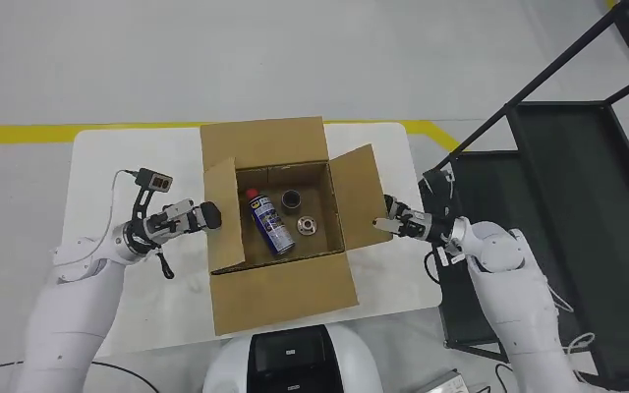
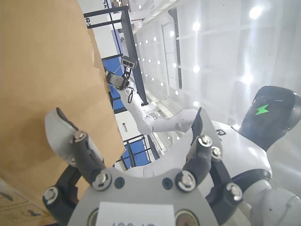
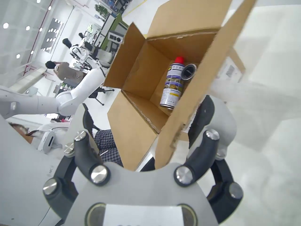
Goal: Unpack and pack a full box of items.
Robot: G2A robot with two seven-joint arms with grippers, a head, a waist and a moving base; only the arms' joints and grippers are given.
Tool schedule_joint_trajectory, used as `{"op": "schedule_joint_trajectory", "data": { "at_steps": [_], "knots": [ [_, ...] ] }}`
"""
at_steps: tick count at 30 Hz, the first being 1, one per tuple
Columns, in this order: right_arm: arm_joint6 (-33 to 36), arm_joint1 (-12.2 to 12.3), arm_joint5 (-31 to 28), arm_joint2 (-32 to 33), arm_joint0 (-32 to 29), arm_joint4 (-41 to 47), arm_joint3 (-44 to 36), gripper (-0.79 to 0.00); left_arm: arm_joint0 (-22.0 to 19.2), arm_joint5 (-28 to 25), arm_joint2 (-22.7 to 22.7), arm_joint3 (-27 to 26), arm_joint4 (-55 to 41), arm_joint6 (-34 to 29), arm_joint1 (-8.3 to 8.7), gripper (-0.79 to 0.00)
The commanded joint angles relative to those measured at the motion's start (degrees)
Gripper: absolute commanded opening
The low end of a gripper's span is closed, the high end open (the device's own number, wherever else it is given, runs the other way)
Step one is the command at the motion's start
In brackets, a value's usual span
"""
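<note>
The cardboard box (image 1: 280, 295) stands open in the middle of the table (image 1: 128, 167). All its flaps but the left one, which leans inward, are folded outward, the far one reaching toward the table's far edge and the near one toward its near edge. On the box floor a spray can (image 1: 268, 222) with a red cap lies on its side. A dark round tin (image 1: 292, 200) sits just beside it toward the far wall, and a small metal ring (image 1: 308, 226) lies near the can's lower end.

The left gripper (image 1: 211, 215) is at the outer face of the raised left flap (image 2: 47, 59), its fingers spread apart. The right gripper (image 1: 386, 220) is at the outer edge of the right flap (image 3: 202, 76), fingers also spread. That flap's edge runs between them, close to one finger (image 3: 219, 118).
</note>
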Motion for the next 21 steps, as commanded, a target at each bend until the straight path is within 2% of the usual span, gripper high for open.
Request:
{"op": "schedule_joint_trajectory", "data": {
  "at_steps": [1, 5, 13, 21],
  "knots": [
    [0.17, 0.16, 0.09, -2.39, 0.5, 2.76, -1.69, 0.0, -0.77, -0.3, 0.94, 1.37, 0.52, 0.31, -0.16, 0.0],
    [1.55, 0.96, 1.48, -8.33, 2.65, 0.18, -5.68, 0.0, -1.91, -1.63, 2.42, 3.49, 2.17, 1.64, -0.44, 0.0],
    [3.28, 0.24, 4.19, -20.13, 11.36, -4.65, 0.17, 0.0, -2.64, -4.01, 3.17, 4.68, 5.22, 4.02, -0.41, 0.0],
    [-1.59, -0.54, 7.72, -25.36, 15.26, -12.95, 3.84, 0.0, -0.53, -10.68, 2.51, 1.02, 14.34, 10.7, 0.21, 0.0]
  ]
}}
